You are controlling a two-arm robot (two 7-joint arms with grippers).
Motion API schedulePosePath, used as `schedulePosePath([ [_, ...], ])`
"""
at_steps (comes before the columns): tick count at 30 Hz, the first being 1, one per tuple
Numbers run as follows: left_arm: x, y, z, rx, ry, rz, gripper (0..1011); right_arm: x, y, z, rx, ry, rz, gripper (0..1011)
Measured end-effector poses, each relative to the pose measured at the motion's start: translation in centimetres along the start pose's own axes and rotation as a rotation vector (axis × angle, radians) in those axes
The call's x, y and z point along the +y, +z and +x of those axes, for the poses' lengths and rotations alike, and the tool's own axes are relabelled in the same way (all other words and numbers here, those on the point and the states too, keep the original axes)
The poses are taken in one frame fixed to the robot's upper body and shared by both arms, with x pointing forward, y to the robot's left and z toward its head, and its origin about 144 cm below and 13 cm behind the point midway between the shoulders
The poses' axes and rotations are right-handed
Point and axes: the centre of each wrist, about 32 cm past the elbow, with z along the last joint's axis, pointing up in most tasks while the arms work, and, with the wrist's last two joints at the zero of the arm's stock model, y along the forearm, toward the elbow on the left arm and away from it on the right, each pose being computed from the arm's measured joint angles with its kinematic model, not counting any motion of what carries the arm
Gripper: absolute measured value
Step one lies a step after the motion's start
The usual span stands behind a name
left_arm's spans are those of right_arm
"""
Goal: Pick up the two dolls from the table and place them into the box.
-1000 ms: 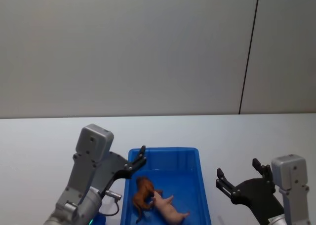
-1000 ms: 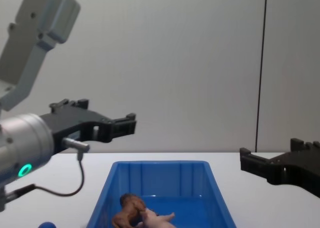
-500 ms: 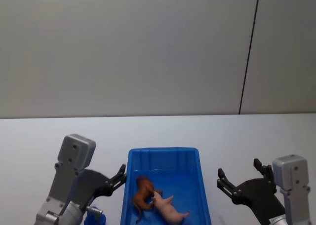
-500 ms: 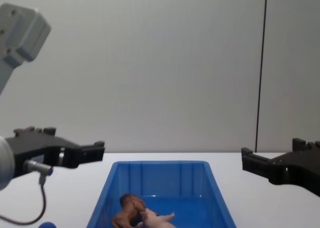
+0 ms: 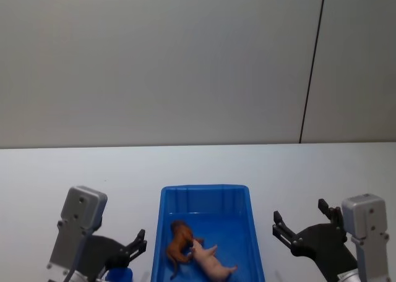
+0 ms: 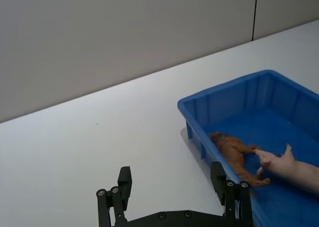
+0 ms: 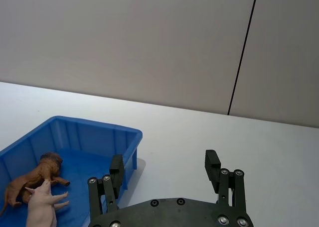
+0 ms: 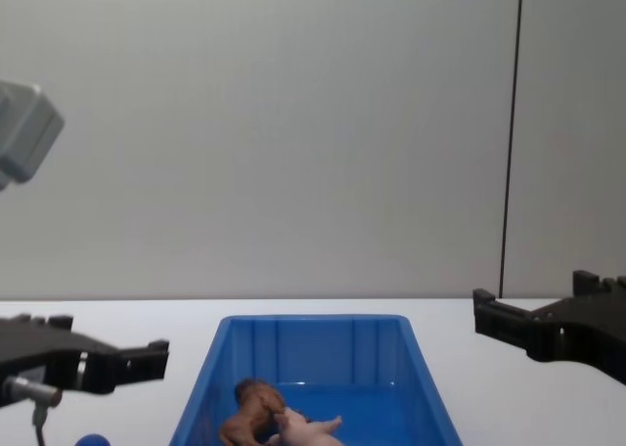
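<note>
box: the blue box point(image 5: 206, 192) sits on the white table point(image 5: 55, 170) pretty much dead centre in front of the robot, long side running away from it. ribbed inner walls, rim all the way round.
brown doll: the brown doll point(image 5: 180, 243) with the shaggy mane is lying on its side on the box floor, toward the left wall and the near end. from the left wrist view you can see it point(image 6: 233, 151) stretched out right along that wall, legs sticking toward the pink one.
pink doll: the pink doll point(image 5: 210, 263) is in the box too, also tipped over, just to the right of the brown one and a bit closer to the robot. its front end is touching the brown doll's legs, so the two are kind of tangled in a little heap point(image 8: 305, 428).
left gripper: the left gripper point(image 5: 137, 244) is low over the table just left of the box, outside it, holding nothing. fingers are spread wide apart with bare table between them in the left wrist view point(image 6: 174, 189).
right gripper: the right gripper point(image 5: 301, 222) hangs on the other side, right of the box and apart from it, also spread open with nothing in it point(image 7: 164, 171).
blue thing: there's a small blue round thing point(image 5: 117, 274) on the table by the left gripper, outside the box, mostly hidden so can't say much about it.
background: plain grey wall point(image 5: 154, 59) behind the table with one dark vertical seam on the right.
</note>
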Motion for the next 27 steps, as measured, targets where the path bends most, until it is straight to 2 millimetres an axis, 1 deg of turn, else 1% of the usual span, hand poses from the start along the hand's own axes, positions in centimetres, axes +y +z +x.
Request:
schedulePosePath([
  [19, -0.8, -2.7, 0.8, 0.047, -0.012, 0.091, 996, 0.0, 0.0, 0.0, 0.000, 0.000, 0.000, 1001],
  [23, -1.0, -3.1, 0.9, 0.057, -0.017, 0.105, 917, 0.0, 0.0, 0.0, 0.000, 0.000, 0.000, 1001],
  [26, -1.1, -3.2, 0.9, 0.060, -0.019, 0.113, 815, 0.0, 0.0, 0.0, 0.000, 0.000, 0.000, 1001],
  [27, -1.2, -3.3, 1.0, 0.062, -0.019, 0.118, 797, 0.0, 0.0, 0.0, 0.000, 0.000, 0.000, 1001],
])
